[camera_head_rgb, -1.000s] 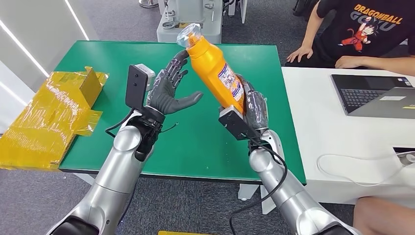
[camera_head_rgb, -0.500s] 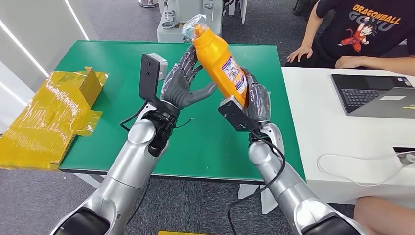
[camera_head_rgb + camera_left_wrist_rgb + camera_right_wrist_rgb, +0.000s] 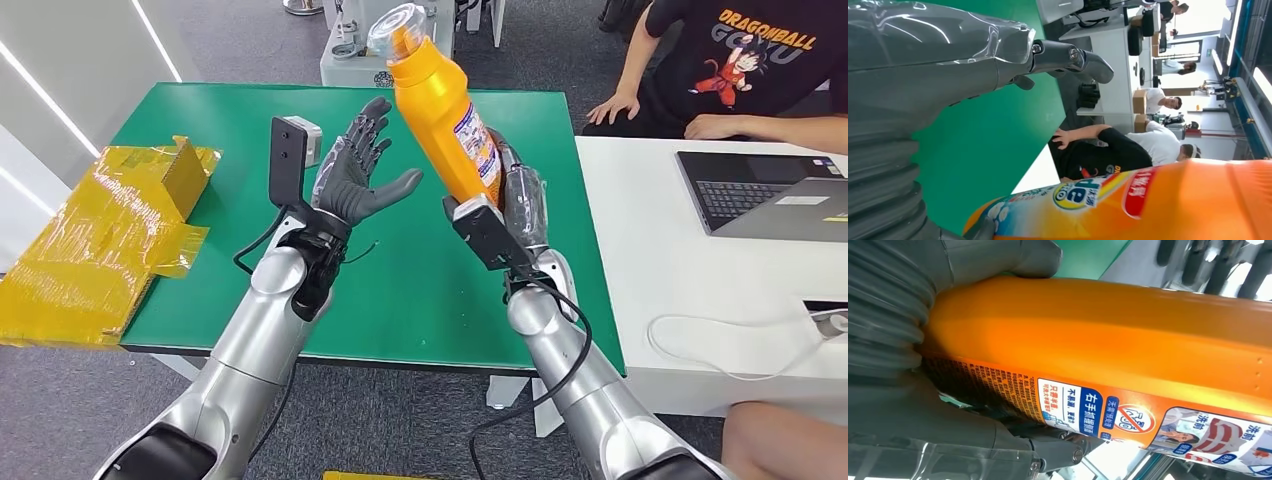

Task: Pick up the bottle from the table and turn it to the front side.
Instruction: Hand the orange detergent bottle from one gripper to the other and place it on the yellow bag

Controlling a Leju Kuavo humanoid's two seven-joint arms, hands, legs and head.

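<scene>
The right hand (image 3: 520, 205) has the bottle (image 3: 440, 110) up off the green table (image 3: 200, 110), fingers wrapped round its lower body. It's a glossy orange plastic bottle, tall and rounded at the shoulder, with a clear cap at the top and a printed label running down one side. It leans, cap tipped toward eleven o'clock from the hand, base tucked into the palm. Up close in the right wrist view, the bottle (image 3: 1108, 335) lies smooth and shiny against the grey ribbed cover, thumb (image 3: 998, 260) pressed on the orange wall, small-print label facing the camera.

The left hand (image 3: 358, 180) is raised at nine o'clock from the bottle, palm toward it, dark fingers spread and holding nothing, just apart from the orange side. In the left wrist view the bottle (image 3: 1148, 205) fills the lower frame, logo showing.

Crinkled yellow taped cardboard (image 3: 100, 240) lies at the table's far nine o'clock edge. A person (image 3: 740, 70) sits at two o'clock by a white desk (image 3: 650, 240) with a laptop (image 3: 760, 195).
</scene>
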